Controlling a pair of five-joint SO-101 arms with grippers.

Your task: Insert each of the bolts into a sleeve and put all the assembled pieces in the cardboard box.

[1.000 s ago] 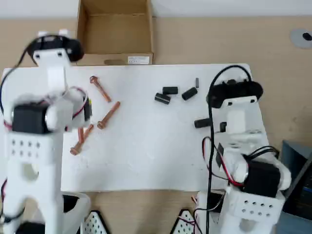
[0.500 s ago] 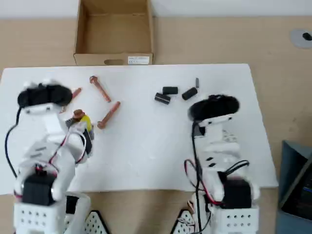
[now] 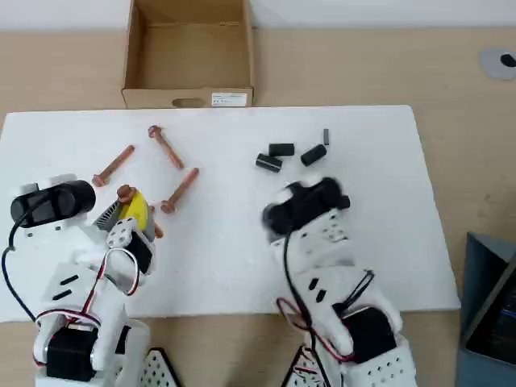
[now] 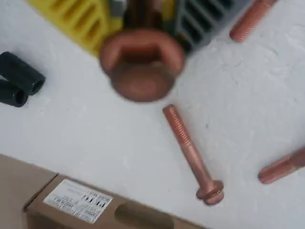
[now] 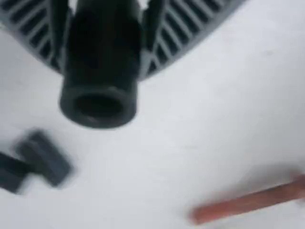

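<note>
The right wrist view makes plain what the high view leaves unclear beneath the arm: a black sleeve (image 5: 99, 81) is clamped in the right gripper (image 5: 102, 24), open end outward. A bolt (image 4: 142, 64) is pinched in the left gripper (image 4: 143, 12), head outward, over the left of the white mat (image 3: 242, 258). Loose bolts (image 3: 179, 190) lie just beyond it, loose sleeves (image 3: 281, 149) lie right of centre, and the cardboard box (image 3: 188, 98) stands at the mat's far edge.

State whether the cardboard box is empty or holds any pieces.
Empty: the high view looks into the cardboard box and shows only its bare brown floor.
</note>
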